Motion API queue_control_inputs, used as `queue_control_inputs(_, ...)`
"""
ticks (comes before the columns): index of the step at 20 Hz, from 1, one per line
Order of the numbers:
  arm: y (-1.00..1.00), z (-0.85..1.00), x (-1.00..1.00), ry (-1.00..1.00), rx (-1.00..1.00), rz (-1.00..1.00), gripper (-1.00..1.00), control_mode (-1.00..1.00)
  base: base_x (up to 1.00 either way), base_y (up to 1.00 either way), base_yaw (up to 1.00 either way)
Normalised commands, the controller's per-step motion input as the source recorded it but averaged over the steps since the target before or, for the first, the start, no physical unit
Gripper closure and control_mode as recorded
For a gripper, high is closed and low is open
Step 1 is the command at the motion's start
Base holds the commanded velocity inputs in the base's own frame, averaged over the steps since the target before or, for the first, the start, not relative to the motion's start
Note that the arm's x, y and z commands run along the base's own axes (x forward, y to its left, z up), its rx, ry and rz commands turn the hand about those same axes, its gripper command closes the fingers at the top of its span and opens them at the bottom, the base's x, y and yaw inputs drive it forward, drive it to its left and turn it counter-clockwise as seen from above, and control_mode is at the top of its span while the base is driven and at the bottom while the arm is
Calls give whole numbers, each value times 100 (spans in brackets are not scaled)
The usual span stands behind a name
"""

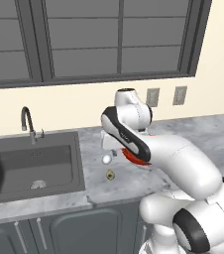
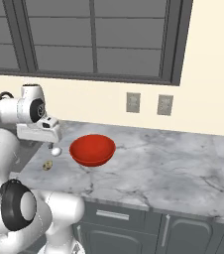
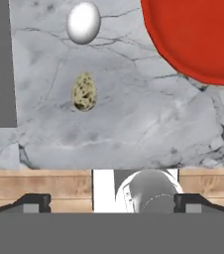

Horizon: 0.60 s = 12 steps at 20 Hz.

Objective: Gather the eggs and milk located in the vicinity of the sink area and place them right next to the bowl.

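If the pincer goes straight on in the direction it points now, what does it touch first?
Most likely the bare marble counter. The open pincer looks straight down at it, with the speckled egg and white egg off to one side and the red bowl to the other. Depth is unclear.

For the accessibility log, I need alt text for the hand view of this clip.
A white egg and a speckled egg lie apart on the grey marble counter, left of the red bowl at the top right corner. The open gripper hangs above the counter's front edge.
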Motion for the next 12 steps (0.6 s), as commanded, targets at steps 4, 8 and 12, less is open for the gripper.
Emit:
queue_control_inputs(4,1,-93,4,-10,1,-2,-100,-100,0,0,0)
queue_control_inputs(8,0,-63,14,-1,18,-3,-100,-100,0,0,0)
queue_control_inputs(12,0,-23,31,0,14,-3,-100,-100,0,0,0)
